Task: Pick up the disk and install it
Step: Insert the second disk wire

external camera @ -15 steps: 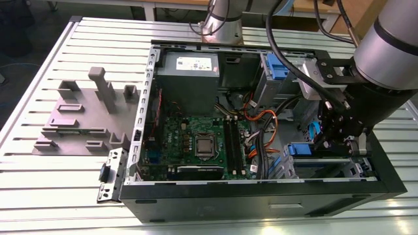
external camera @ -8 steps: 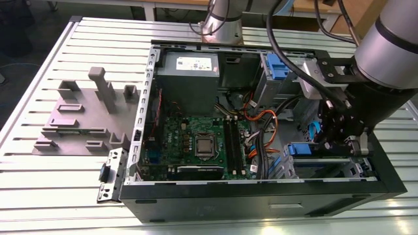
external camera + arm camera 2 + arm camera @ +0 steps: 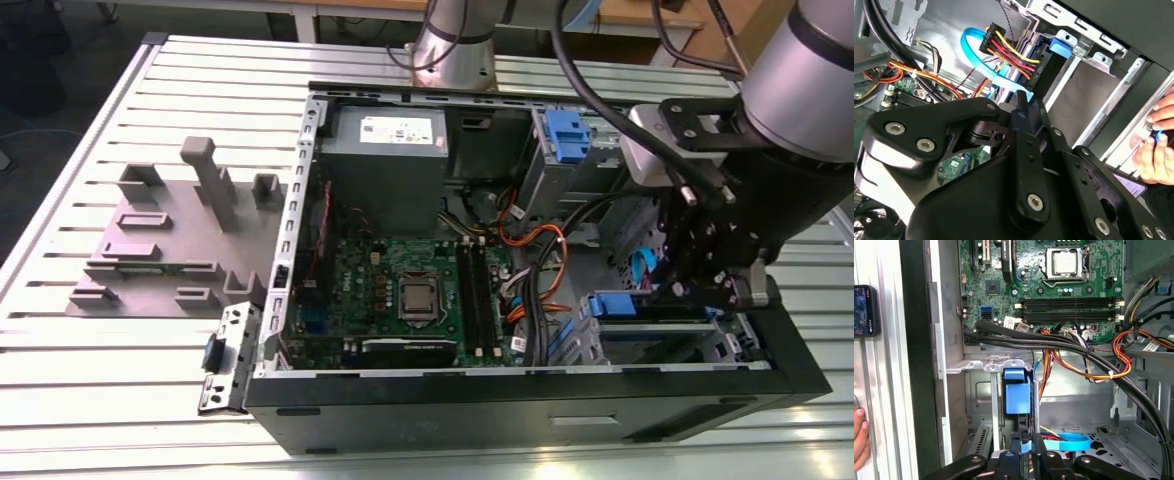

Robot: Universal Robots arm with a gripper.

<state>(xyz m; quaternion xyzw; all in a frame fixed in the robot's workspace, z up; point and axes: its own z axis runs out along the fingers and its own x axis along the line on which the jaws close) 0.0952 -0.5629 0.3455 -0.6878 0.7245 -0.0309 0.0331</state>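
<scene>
Inside the open black desktop computer case [image 3: 534, 400], near its front corner, the black linkage gripper [image 3: 694, 290] reaches into the grey metal drive bay [image 3: 979, 390]. Its fingers are slightly apart at the disk, a flat drive with blue plastic rails [image 3: 1017, 392], standing edge-on and partly slid into the bay. By my judgement, picking up is done; seating remains unfinished. A person's hand [image 3: 1156, 145] rests beside the case.
</scene>
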